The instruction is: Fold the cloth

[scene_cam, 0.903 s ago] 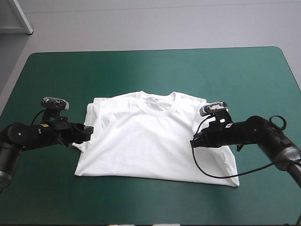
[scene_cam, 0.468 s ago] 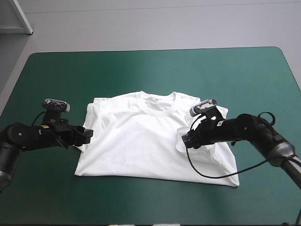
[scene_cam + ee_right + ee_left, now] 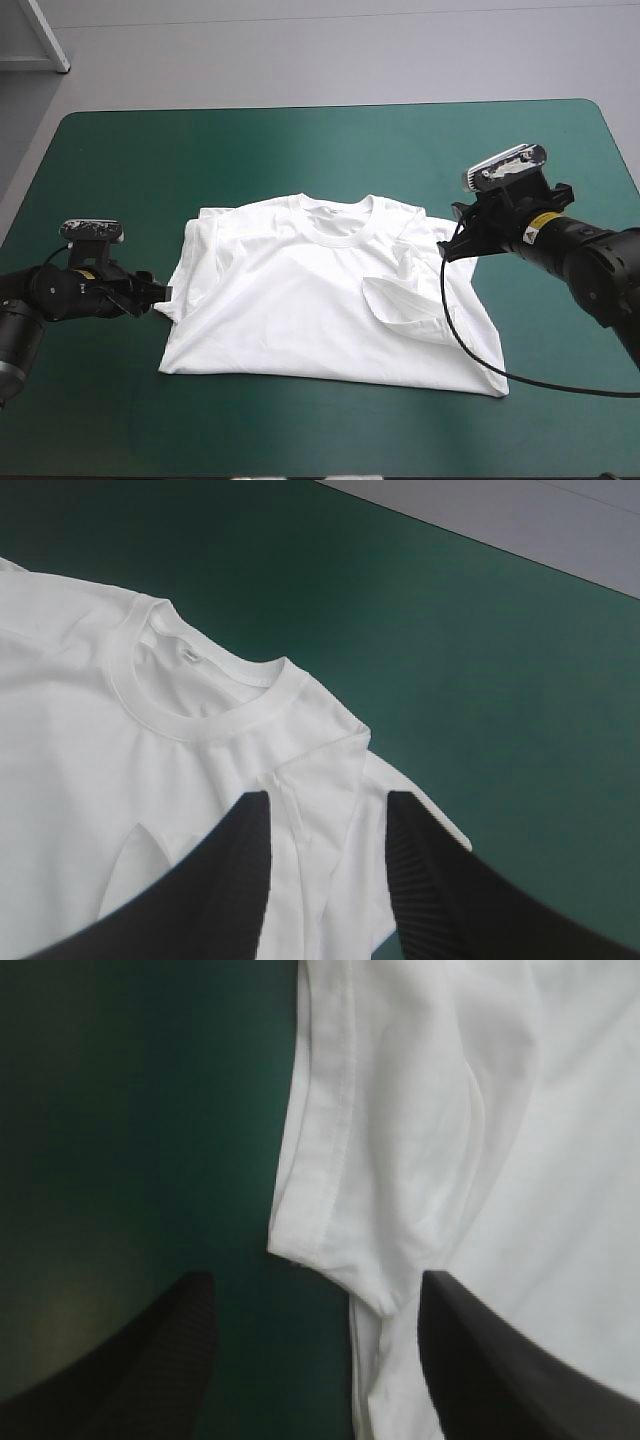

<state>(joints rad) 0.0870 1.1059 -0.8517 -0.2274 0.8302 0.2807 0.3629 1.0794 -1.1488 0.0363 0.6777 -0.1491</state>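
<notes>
T-shirt (image 3: 290, 320) lies spread flat on the teal-green cover (image 3: 300, 150), about mid-table and a little toward the near edge, collar (image 3: 335, 218) toward the far edge. You see the sleeve on the right arm's side turned inward, a loose rounded flap (image 3: 400, 305) resting on the chest. The sleeve on the left arm's side lies folded in along the body's edge; its hem (image 3: 315, 1140) shows plainly in the left wrist view.

Left gripper (image 3: 160, 292) sits low at that edge of the shirt. Its black fingers (image 3: 150, 1360) are spread wide, with the hem's corner between and just ahead of them and no cloth gripped.

Right gripper (image 3: 452, 242) hovers over the shoulder on its own side. Its fingers are apart too, and white cloth shows through the gap, unpinched.
</notes>
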